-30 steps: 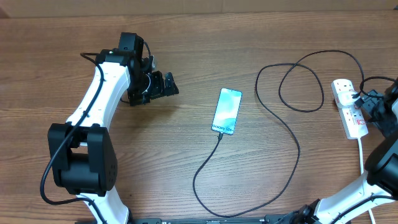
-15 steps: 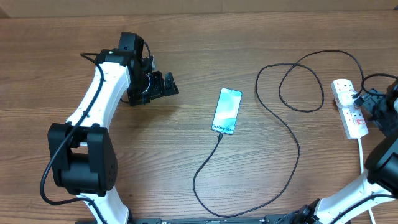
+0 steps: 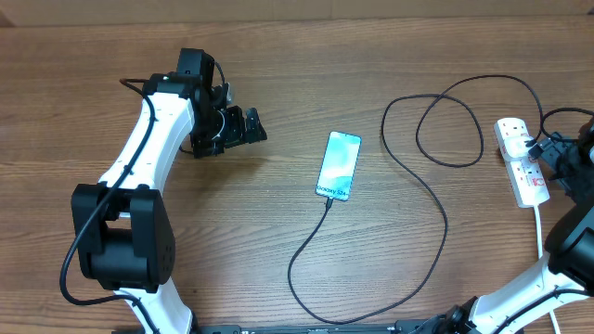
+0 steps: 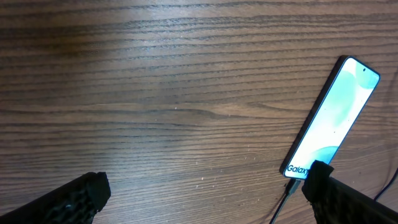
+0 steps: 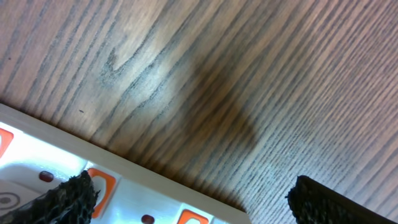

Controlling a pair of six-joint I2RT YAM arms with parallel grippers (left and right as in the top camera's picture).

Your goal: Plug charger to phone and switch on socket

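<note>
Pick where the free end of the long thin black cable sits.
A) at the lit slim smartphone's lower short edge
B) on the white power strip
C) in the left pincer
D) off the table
A: the long thin black cable meets the lit slim smartphone below its Galaxy lettering.

Overhead: bright, even light, faint soft shadows, all sharp. Left wrist: pale sheen across the upper table (image 4: 186, 37); phone (image 4: 333, 118) screen glows, nearly washed out. Right wrist: soft dark shadow mid-wood; socket (image 5: 43, 155) glaring, slightly blurred.
</note>
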